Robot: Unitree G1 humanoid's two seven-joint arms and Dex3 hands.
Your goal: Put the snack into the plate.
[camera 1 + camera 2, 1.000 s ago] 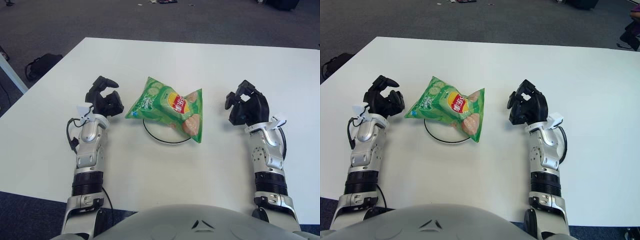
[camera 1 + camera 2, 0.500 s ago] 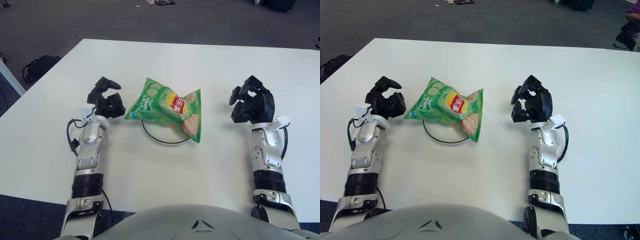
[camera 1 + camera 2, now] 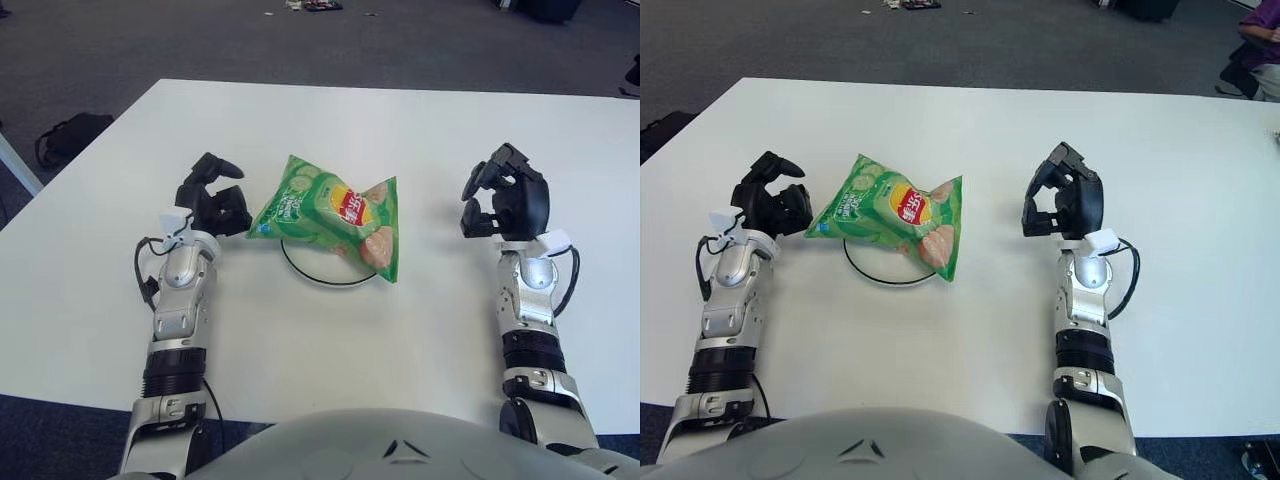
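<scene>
A: On the white bench [image 3: 300, 330], your snack [image 3: 330, 210] already lies across the plate [image 3: 300, 275] (rim half hidden).

B: Placing looks done; left hand [image 3: 212, 200] beside it and right hand [image 3: 507, 192], both loosely curled, hold nothing. Just withdraw.

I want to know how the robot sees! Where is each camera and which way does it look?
Left eye view: on the head, looking down at the white table; both arms show, left hand, right hand.
Right eye view: beside it, same downward look.
Both share the green snack bag lying on the plate.
</scene>
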